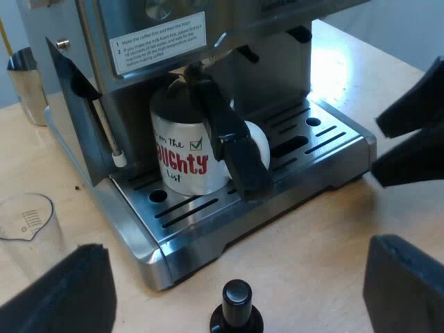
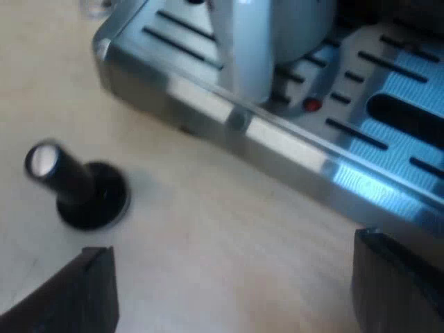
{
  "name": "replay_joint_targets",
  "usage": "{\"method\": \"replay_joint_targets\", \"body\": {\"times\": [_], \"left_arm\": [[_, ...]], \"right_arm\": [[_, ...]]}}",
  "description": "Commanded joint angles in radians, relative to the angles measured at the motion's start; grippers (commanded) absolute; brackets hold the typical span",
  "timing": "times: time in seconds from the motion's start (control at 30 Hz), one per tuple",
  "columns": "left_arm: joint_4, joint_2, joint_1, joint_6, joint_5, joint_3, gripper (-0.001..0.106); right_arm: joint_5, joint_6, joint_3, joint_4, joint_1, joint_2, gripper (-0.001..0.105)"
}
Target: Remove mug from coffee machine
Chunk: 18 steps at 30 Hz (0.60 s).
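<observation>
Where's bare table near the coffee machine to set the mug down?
Bare light wooden table lies between the black-knobbed tamper and the front edge of the steel drip tray. Crowded beside the silver espresso machine: clear measuring glass, metal jug.

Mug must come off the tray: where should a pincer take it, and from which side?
Probably the mug by its white handle, coming from the open right side: the steam wand hangs on its other side.
</observation>
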<state>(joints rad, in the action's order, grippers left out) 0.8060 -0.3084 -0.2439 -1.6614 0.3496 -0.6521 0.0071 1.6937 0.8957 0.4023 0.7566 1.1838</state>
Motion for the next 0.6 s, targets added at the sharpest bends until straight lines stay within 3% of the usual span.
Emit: {"method": "replay_joint_targets", "body": {"times": [0.03, 0.37, 0.6], "left_arm": [[0.004, 0.000, -0.002, 0.005, 0.007, -0.006, 0.087], [0.060, 0.000, -0.002, 0.005, 0.007, -0.006, 0.087], [0.067, 0.000, -0.002, 0.005, 0.007, -0.003, 0.087]], "right_arm": [[0.013, -0.017, 0.006, -0.088, -0.001, 0.045, 0.069], [0.019, -0.017, 0.006, -0.373, 0.004, 0.205, 0.069], [0.163, -0.017, 0.006, -0.556, 0.004, 0.318, 0.069]]}}
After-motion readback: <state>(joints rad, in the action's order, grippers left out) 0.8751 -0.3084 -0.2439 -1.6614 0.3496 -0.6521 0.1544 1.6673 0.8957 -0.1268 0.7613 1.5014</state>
